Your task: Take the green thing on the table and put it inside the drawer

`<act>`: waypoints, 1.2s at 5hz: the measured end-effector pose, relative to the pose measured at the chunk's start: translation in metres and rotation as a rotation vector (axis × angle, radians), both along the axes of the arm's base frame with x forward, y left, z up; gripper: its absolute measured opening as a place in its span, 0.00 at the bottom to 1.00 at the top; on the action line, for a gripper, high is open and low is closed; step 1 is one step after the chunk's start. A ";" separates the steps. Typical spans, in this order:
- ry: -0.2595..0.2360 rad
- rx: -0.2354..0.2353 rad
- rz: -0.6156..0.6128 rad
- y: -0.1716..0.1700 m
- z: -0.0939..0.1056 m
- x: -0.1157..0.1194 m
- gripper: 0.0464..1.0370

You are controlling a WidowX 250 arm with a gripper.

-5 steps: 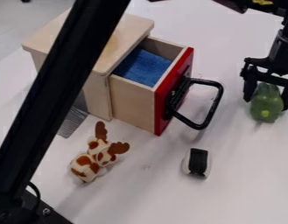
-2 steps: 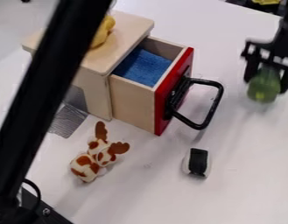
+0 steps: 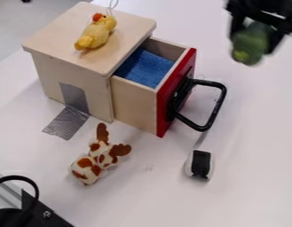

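Observation:
At the upper right my gripper (image 3: 254, 35) is shut on the green thing (image 3: 250, 44), which hangs between its fingers above the table. The wooden drawer (image 3: 135, 103), with a red front and black handle, stands pulled out to the left of the gripper and lower in the view. A blue cloth lining covers what shows of its inside.
A yellow duck toy (image 3: 96, 33) lies on top of the wooden box (image 3: 44, 44). Grey tape (image 3: 68, 122) runs from the box to the table. In front are a brown-and-white antlered toy (image 3: 92, 164) and a small black-and-white object (image 3: 200, 164).
The gripper has risen off the table and shifted up and left, carrying the green thing. The black arm link that crossed the left side has swung out, uncovering the duck and box.

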State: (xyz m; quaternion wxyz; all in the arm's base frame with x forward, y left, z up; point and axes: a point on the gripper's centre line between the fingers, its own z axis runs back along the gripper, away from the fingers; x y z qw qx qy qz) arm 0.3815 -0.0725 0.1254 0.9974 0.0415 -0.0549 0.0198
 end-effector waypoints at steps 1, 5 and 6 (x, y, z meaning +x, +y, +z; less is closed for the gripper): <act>0.007 -0.035 -0.007 0.030 0.017 -0.034 0.78; 0.080 -0.014 0.059 0.097 -0.011 -0.074 0.78; 0.121 -0.026 0.084 0.104 -0.025 -0.079 0.84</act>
